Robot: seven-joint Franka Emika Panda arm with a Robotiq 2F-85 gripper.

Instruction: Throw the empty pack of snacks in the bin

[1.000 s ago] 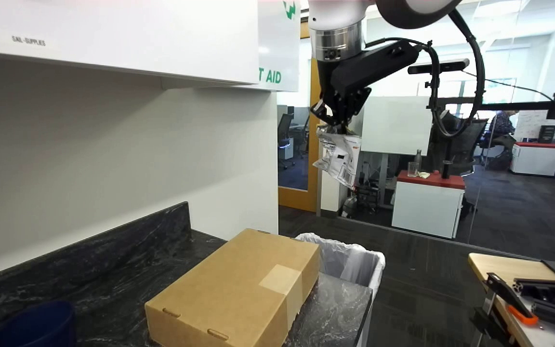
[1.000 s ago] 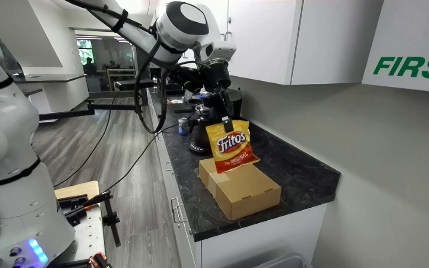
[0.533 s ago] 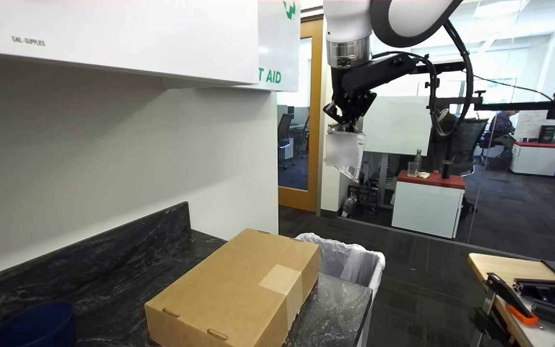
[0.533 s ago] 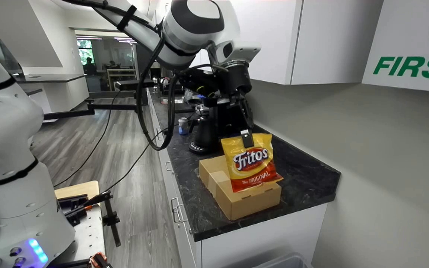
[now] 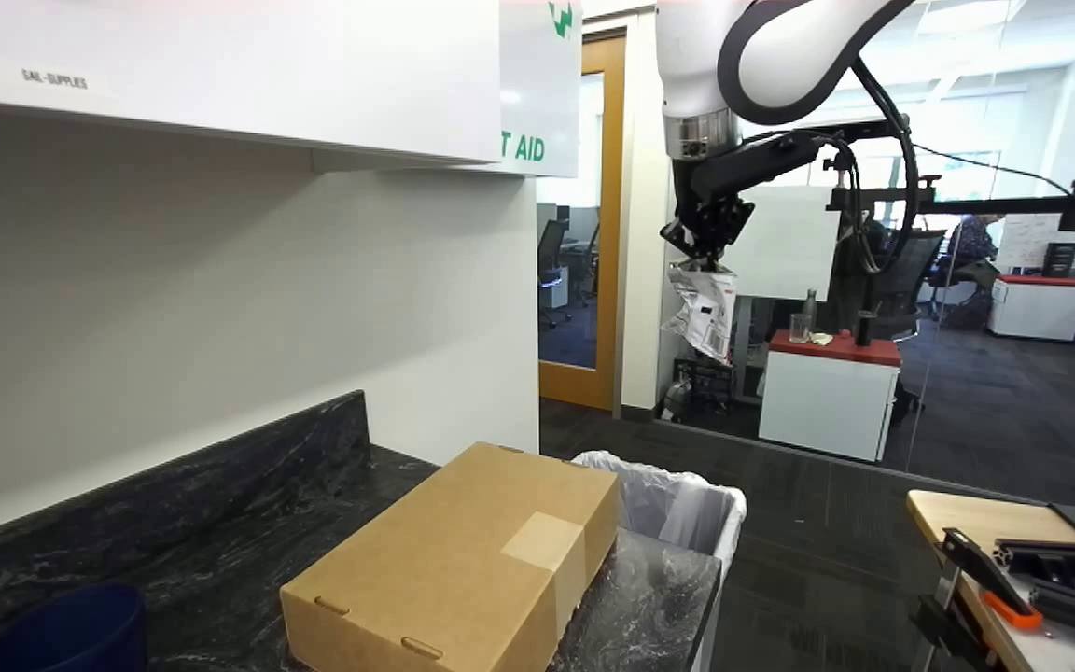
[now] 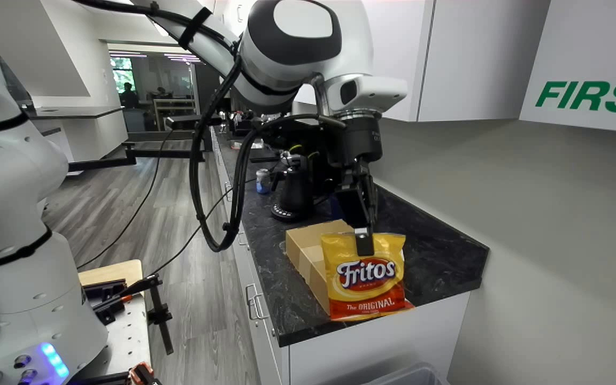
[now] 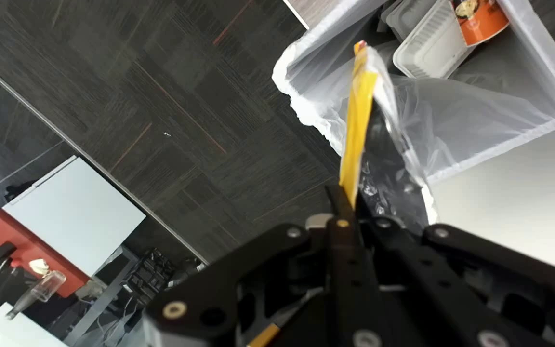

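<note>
The yellow and red Fritos snack pack (image 6: 367,278) hangs from my gripper (image 6: 364,243), which is shut on its top edge. In an exterior view the pack's silvery back (image 5: 705,313) shows below the gripper (image 5: 707,263), well above the height of the bin (image 5: 733,504). The wrist view shows the pack (image 7: 358,111) edge-on between the fingertips (image 7: 352,197), its far end overlapping the opening of the lined bin (image 7: 504,144). Only a corner of the bin (image 6: 415,374) shows at the bottom of an exterior view. White trays (image 7: 434,43) and an orange cup (image 7: 480,21) lie in the bin.
A brown cardboard box (image 5: 453,551) lies on the black counter (image 5: 654,579), beside the bin. A blue container (image 5: 71,630) stands on the counter. White cabinets (image 5: 220,75) hang on the wall above. A bench with clamps (image 5: 985,523) stands to the right in that view.
The gripper, still holding the pack, has moved right in both exterior views. It is also lower and looks larger in the view with the Fritos print. Box and bin have not moved.
</note>
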